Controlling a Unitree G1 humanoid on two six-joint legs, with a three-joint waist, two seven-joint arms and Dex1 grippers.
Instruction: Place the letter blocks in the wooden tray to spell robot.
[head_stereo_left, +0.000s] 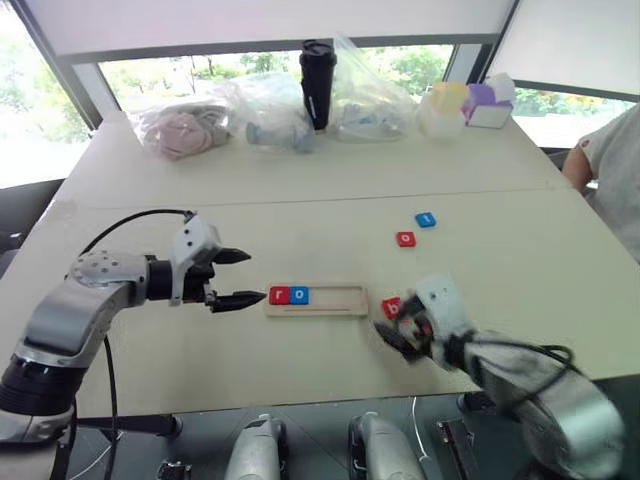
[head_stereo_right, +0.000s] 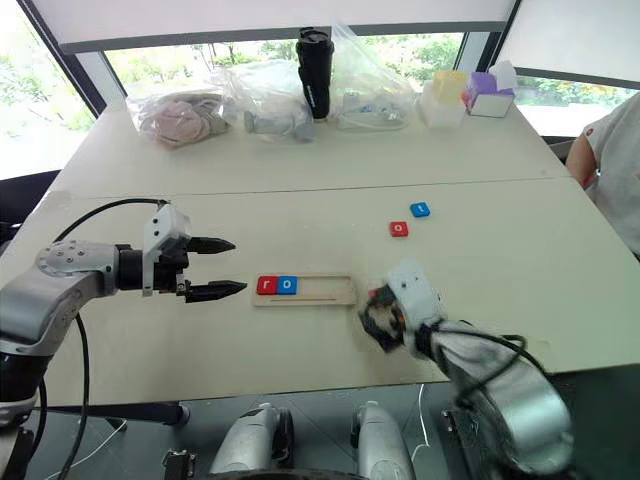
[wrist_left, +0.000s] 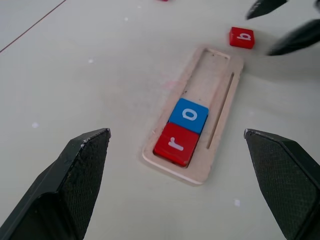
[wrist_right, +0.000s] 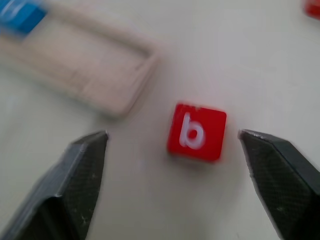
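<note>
The wooden tray (head_stereo_left: 338, 298) lies at the table's middle with a red r block (head_stereo_left: 279, 295) and a blue o block (head_stereo_left: 299, 295) side by side at its left end. A red b block (head_stereo_left: 391, 307) lies flat on the table just off the tray's right end. My right gripper (wrist_right: 172, 135) is open, its fingers straddling the red b block (wrist_right: 196, 132) without touching it. My left gripper (head_stereo_left: 257, 276) hovers open just left of the tray. Further back on the right lie a red o block (head_stereo_left: 405, 238) and a blue t block (head_stereo_left: 426, 219).
Along the far edge stand a black tumbler (head_stereo_left: 317, 80), clear plastic bags (head_stereo_left: 265, 110) and small containers (head_stereo_left: 445, 108). A person's arm (head_stereo_left: 605, 165) shows at the right edge. The table's front edge runs close behind both grippers.
</note>
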